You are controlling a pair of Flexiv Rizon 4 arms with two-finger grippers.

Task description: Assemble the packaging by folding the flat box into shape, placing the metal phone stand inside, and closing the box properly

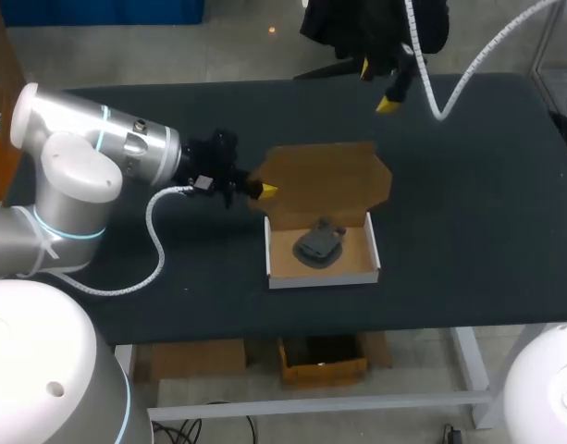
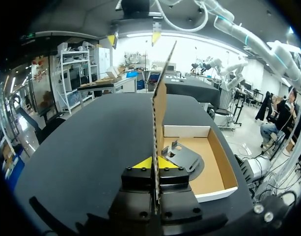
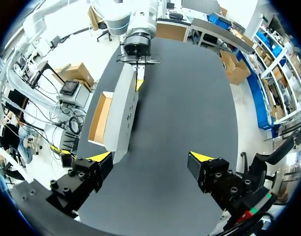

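Left tool is clamped on the side edge of the lid, one yellow tip on each face of the cardboard, so I read it as holding the flap. The lid stands close to upright on its hinge along the far wall of the box, and in the left wrist view it runs edge-on straight out from between the fingers.

The box is already folded into a tray with white walls, sitting near the middle of the desk, and the metal phone stand lies inside it on the brown floor. By my judgement the folding and loading steps are done and the closing step is in hand.

Next I would swing the lid in an arc over the tray towards its near wall. The grip has to let go before the fingers meet the side wall, and the front flap then needs tucking in.

Right tool hangs spread wide and holding nothing, above the desk's far edge and well apart from the box. It looks free to press the lid down.
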